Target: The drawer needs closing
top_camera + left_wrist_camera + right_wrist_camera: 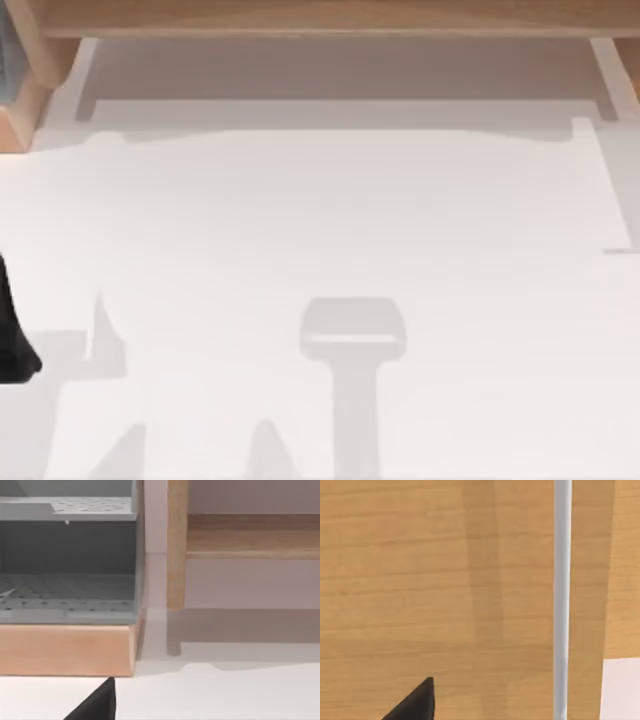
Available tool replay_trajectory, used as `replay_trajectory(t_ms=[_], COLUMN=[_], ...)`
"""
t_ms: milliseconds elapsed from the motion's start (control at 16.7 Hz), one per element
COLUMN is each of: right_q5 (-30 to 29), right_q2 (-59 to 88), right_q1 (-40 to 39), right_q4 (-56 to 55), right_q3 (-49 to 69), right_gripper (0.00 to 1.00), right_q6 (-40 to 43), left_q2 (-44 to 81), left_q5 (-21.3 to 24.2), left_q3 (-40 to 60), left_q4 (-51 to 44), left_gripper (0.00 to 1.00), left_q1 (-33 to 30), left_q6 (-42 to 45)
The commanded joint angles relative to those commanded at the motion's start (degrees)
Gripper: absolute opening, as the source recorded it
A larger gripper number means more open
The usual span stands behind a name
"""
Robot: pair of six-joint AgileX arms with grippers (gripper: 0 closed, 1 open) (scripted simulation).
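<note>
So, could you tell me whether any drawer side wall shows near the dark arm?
No drawer wall shows there; the left arm sits at the table's left edge.

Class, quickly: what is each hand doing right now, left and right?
Left hand: cannot be told, near the light-wood furniture.
Right hand: cannot be told, before a wood panel.

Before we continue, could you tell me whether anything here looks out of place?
No: the light-wood furniture stands at the table's far edge, its shadow on the white table top. Nothing looks spilled, tilted or damaged.
</note>
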State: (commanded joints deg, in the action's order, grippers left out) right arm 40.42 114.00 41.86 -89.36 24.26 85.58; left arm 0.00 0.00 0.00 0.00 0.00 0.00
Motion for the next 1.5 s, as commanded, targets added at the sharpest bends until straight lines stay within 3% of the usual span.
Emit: replay_trajectory(t_ms=[180, 1020, 1500], right_q5=[0.51, -2.88, -2.88], right_q2=[2.63, 4.07, 4.07], right_q1=[0.97, -2.4, -2.4], right_q4=[-3.11, 0.04, 0.04], right_q3=[0.63, 5.14, 5.14], right_gripper=[1.0, 1.0, 0.4], right_q6=[3.32, 3.39, 3.39], left_q2=[0.0, 0.0, 0.0], left_q5=[0.0, 0.0, 0.0], left_q3=[0.0, 0.0, 0.0], left_q4=[0.0, 0.0, 0.0], left_gripper=[1.0, 1.0, 1.0], left_q1=[0.0, 0.0, 0.0], left_q6=[0.0, 0.0, 0.0])
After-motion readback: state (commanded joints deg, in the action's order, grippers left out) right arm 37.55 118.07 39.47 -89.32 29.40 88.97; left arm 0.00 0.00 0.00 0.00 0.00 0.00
